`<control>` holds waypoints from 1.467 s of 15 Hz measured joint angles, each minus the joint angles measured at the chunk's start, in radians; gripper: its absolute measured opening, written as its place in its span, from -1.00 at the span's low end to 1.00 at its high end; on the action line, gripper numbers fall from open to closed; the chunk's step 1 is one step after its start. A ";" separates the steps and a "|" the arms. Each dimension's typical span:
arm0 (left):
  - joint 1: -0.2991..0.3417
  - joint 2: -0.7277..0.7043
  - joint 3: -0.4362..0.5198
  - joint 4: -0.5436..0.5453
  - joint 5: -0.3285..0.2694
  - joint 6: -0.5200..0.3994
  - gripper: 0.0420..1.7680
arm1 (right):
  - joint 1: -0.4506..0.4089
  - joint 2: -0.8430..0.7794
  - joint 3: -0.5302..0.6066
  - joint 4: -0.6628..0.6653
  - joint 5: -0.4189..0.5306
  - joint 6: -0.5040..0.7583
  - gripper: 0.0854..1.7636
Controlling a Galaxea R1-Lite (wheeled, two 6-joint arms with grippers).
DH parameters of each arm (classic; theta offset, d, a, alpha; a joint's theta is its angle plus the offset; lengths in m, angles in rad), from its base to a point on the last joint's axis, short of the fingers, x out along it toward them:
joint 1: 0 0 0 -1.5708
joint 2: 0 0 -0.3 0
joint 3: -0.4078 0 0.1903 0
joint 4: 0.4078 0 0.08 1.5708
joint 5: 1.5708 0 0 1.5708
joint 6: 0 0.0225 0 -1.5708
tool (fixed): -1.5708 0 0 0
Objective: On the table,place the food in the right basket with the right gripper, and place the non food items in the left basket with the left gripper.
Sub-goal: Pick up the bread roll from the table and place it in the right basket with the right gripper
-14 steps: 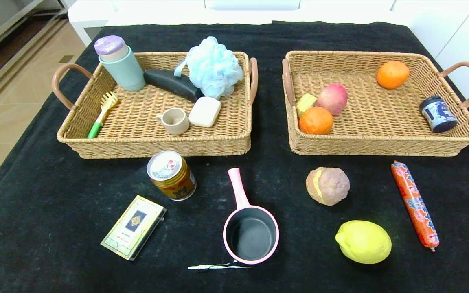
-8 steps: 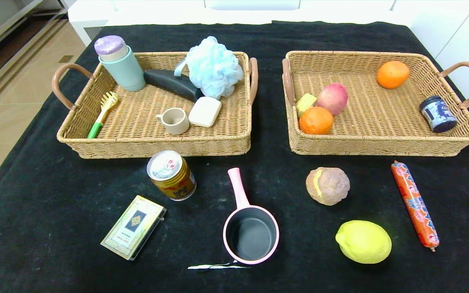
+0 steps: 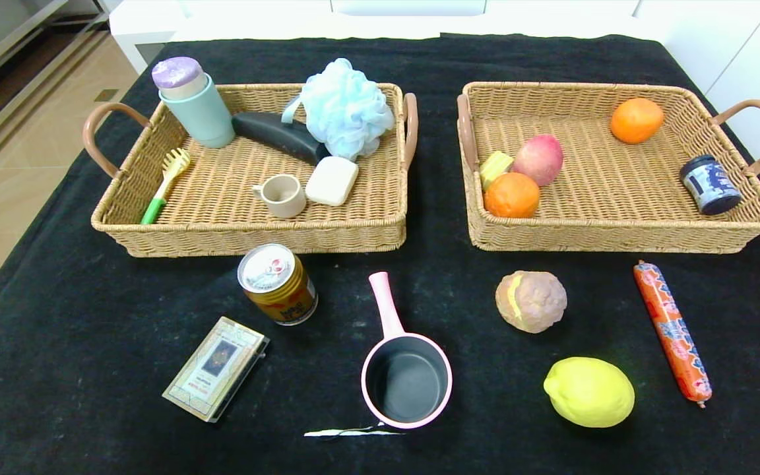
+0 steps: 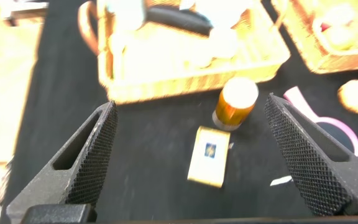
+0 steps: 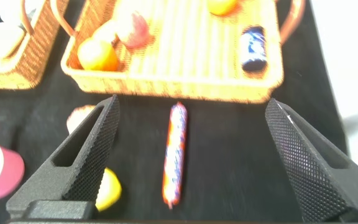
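Note:
On the black table lie a gold can, a cream card box, a pink saucepan, a brown tuber, a lemon and a sausage stick. The left basket and right basket stand behind them. Neither gripper shows in the head view. My left gripper is open and empty, high above the card box and can. My right gripper is open and empty, high above the sausage stick.
The left basket holds a teal cup, blue bath puff, dark curved object, soap, small mug and fork. The right basket holds two oranges, an apple, a yellow piece and a dark jar. A white tear marks the cloth near the front edge.
The scene on the table is the same. The card box looks slightly darker, as if shaded from above.

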 joint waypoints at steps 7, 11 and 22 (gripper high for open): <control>-0.030 0.283 -0.257 0.161 -0.205 0.007 0.94 | 0.013 0.317 -0.276 0.185 0.152 0.000 0.94; -0.144 0.395 -0.303 0.170 -0.201 0.008 0.94 | 0.078 0.412 -0.357 0.249 0.181 -0.004 0.94; -0.296 0.479 -0.307 0.175 -0.194 0.059 0.94 | 0.244 0.490 -0.367 0.279 0.173 -0.050 0.94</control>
